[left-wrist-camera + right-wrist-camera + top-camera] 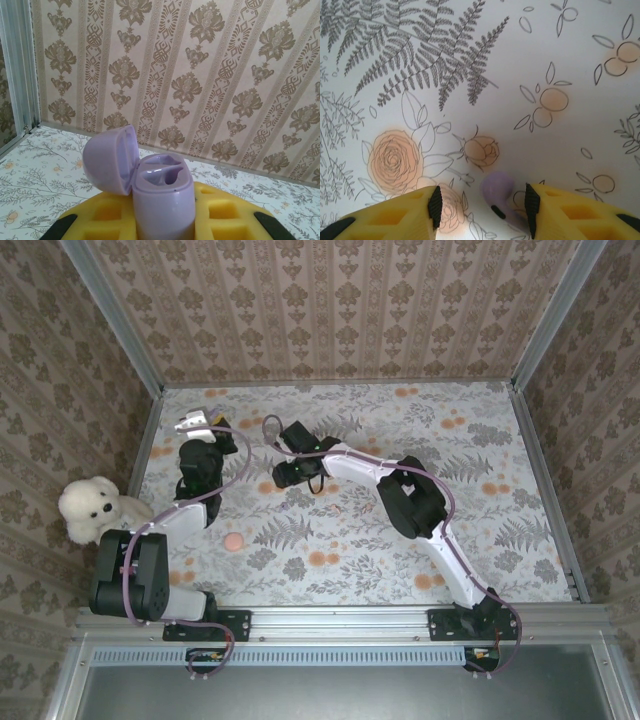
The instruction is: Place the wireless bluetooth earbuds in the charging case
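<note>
A lilac charging case [162, 192] stands upright with its lid [107, 160] swung open to the left, and both sockets look empty. My left gripper [162, 222] is shut on the case's lower body, its yellow fingers [227, 215] on either side, held at the far left of the table [197, 430]. A lilac earbud [496, 190] lies on the floral tablecloth. My right gripper [481, 205] hangs open just above it, the bud between the black pads and closer to the right pad [532, 207]. From above, the right gripper [290, 475] points down mid-table.
Metal rails and patterned walls [330, 310] fence the table on three sides. A white plush toy [90, 508] sits outside the left rail. The left arm's cable [235, 455] loops over the cloth between the two grippers.
</note>
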`<action>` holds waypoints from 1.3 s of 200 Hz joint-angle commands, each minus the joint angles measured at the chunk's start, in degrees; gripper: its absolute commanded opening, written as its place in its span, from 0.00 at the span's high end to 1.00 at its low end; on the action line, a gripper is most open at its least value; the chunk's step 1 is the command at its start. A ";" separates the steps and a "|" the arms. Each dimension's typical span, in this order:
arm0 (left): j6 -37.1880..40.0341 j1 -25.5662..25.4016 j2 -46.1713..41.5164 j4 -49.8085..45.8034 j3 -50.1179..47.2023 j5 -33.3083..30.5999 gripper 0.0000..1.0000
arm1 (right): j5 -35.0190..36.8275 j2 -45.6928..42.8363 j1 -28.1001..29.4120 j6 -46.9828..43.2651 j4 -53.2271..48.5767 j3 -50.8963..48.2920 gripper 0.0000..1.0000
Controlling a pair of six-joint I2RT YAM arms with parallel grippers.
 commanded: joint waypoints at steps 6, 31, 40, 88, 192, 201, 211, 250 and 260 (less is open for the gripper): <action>-1.45 0.47 -0.81 0.49 -0.86 0.41 1.00 | -0.79 -3.13 1.32 -0.63 -3.24 -2.52 0.48; -1.77 0.53 -0.59 0.58 -0.86 0.47 1.00 | 4.35 -3.04 1.74 -0.48 -4.62 -1.58 0.43; -1.80 0.48 -0.57 0.64 -0.86 0.49 1.00 | 5.98 -2.70 1.99 -0.88 -5.32 -0.93 0.42; -1.64 0.55 -0.67 0.63 -0.95 0.23 1.00 | 12.05 0.17 2.77 -2.97 -8.95 3.80 0.42; -1.61 0.66 -0.54 0.40 -0.86 0.05 1.00 | 14.99 7.01 2.89 -6.28 -14.92 13.89 0.47; -1.63 0.78 -0.51 0.44 -0.84 0.06 1.00 | 15.25 7.41 2.87 -6.75 -15.49 14.63 0.48; -1.64 0.73 -0.46 0.40 -0.86 0.06 1.00 | 15.55 7.91 2.88 -7.17 -16.15 15.54 0.49; -1.80 0.77 -0.31 0.40 -0.69 0.05 1.00 | 16.56 9.45 3.31 -8.83 -18.58 18.64 0.53; -1.86 0.75 -0.22 0.40 -0.69 0.03 1.00 | 17.03 9.79 3.55 -9.32 -19.07 19.06 0.53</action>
